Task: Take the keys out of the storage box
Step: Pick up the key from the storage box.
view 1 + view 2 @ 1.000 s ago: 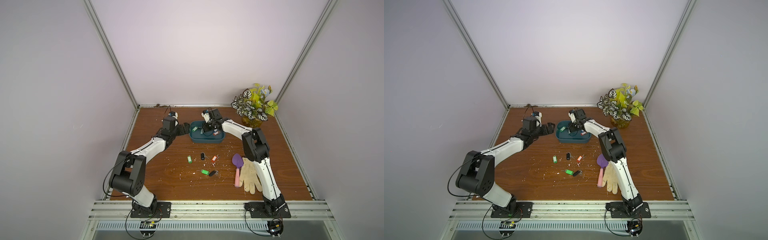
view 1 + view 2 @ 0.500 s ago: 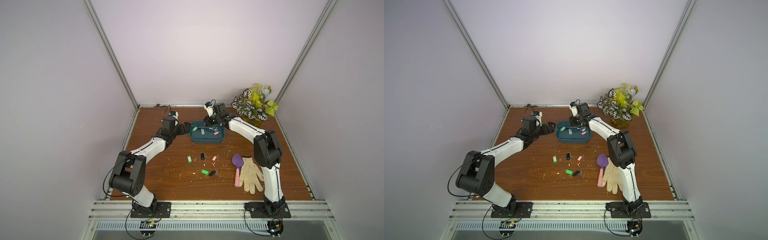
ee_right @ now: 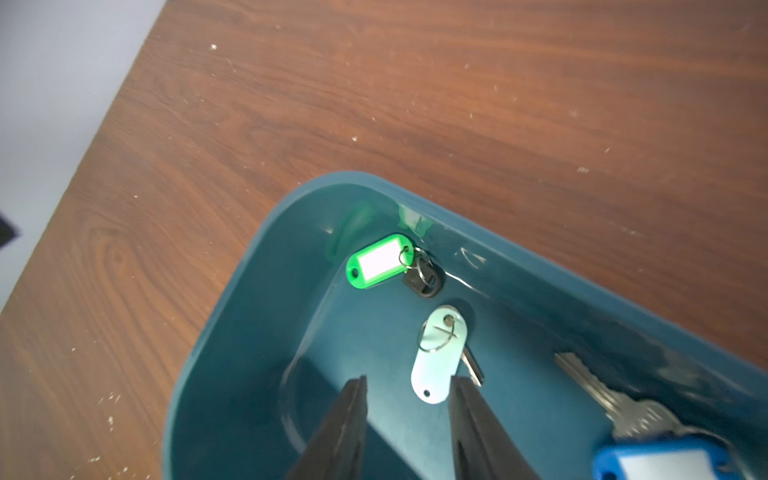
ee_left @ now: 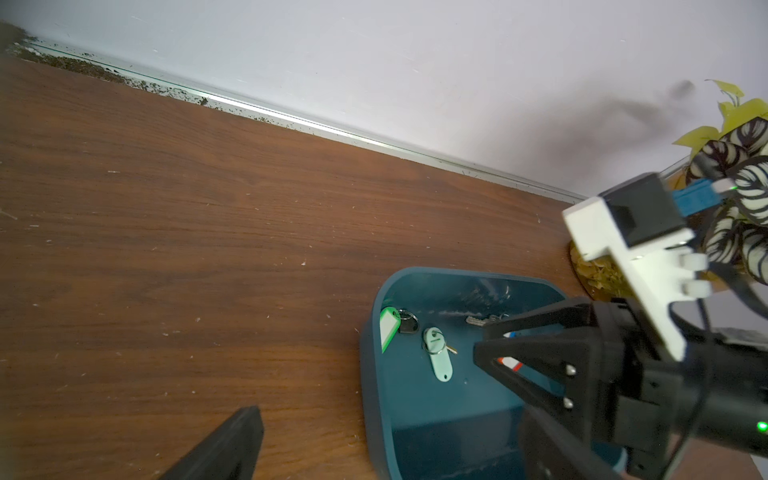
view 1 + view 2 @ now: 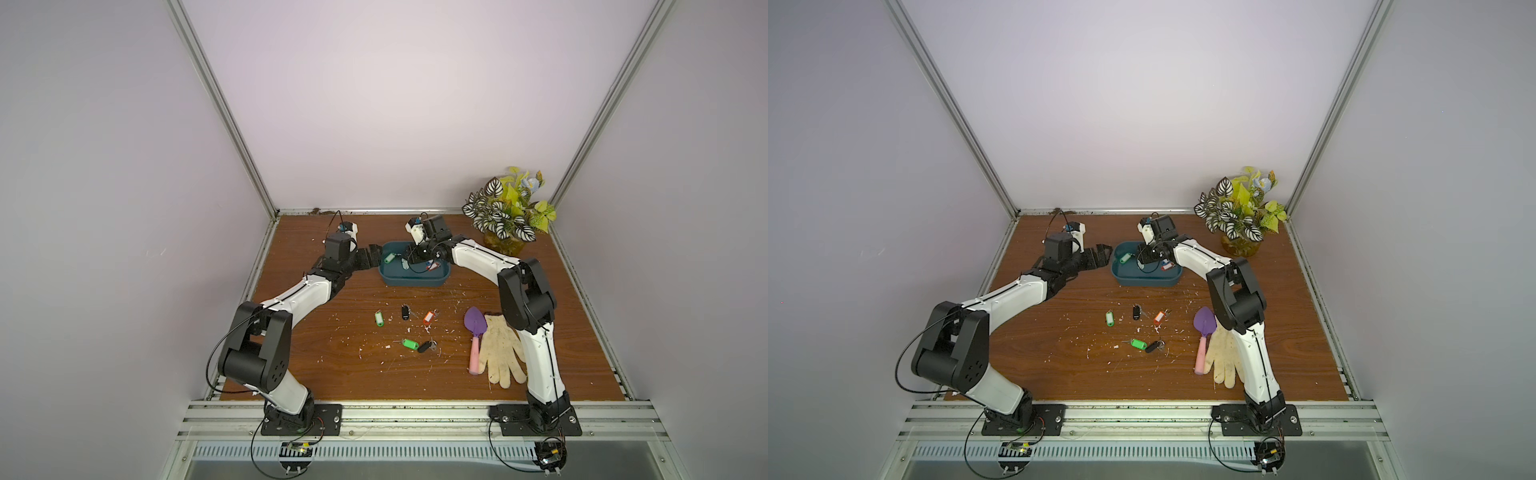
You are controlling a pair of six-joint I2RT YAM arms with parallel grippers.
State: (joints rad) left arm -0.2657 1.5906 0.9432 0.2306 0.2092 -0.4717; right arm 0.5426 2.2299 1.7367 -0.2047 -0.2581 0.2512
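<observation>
The teal storage box [image 5: 411,283] [image 5: 1144,281] stands at the back middle of the table. Keys lie in it: a green-tagged one [image 3: 380,259], a pale green one [image 3: 438,357], a blue one [image 3: 660,461] and a red one [image 4: 510,363]. Several more keys lie on the table in front, among them an orange one [image 5: 428,318] and a black one [image 5: 405,312]. My right gripper [image 3: 408,380] [image 5: 413,259] is partly open inside the box, holding nothing, with the pale tag's end between its tips. My left gripper [image 5: 371,258] is wide open at the box's left end.
A purple-and-pink trowel [image 5: 475,328] and a pale glove [image 5: 500,353] lie front right, close to my right arm. A potted plant [image 5: 505,216] stands in the back right corner. The back wall is close behind the box. White crumbs dot the wood.
My right gripper's jaws have parted from shut to partly open inside the box, and that arm's elbow has swung right. The left arm has not moved.
</observation>
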